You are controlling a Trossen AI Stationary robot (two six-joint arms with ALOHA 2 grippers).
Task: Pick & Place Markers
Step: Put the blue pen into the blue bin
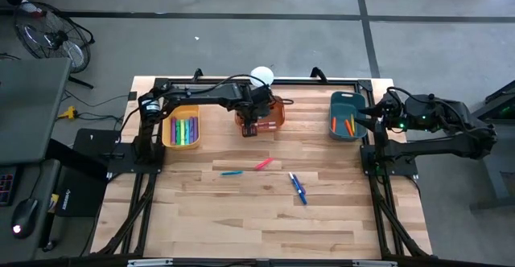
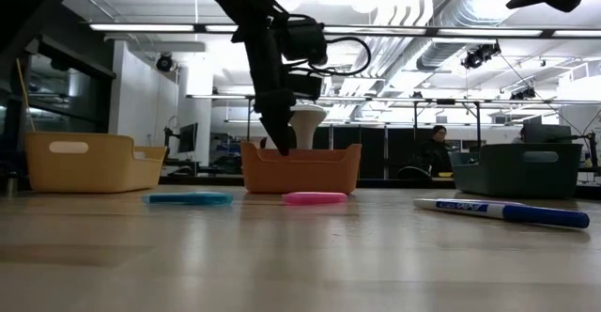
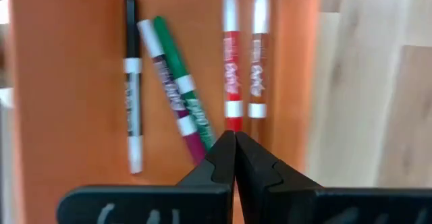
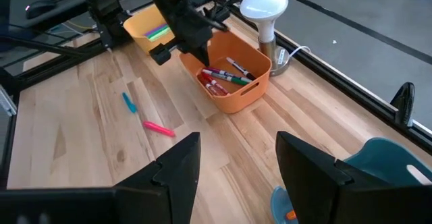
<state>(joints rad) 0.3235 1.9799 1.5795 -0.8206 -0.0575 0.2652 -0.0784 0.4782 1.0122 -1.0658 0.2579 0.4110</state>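
Note:
My left gripper (image 3: 235, 140) is shut with nothing between its fingers. It points down into the orange bin (image 1: 276, 119) at the bin's near left corner (image 2: 279, 148). On the bin's floor lie a black marker (image 3: 131, 82), a purple one (image 3: 169, 92), a green one (image 3: 187, 96) and two red ones (image 3: 231, 69). On the table lie a teal marker (image 1: 232, 172), a pink marker (image 1: 263, 164) and a blue marker (image 1: 298, 189). My right gripper (image 4: 236, 158) waits open, high at the table's right side. My left gripper's shut fingertips (image 3: 229, 150) stand at the near end of one red marker (image 3: 233, 121), coming from above and pointing steeply down. I cannot tell whether they touch it; the marker lies flat on the bin's floor.
A yellow bin (image 1: 166, 130) with coloured markers stands at the far left. A teal bin (image 1: 346, 100) with orange markers stands at the far right. A white lamp (image 1: 261, 76) rises behind the orange bin. Bare wood lies toward the near edge.

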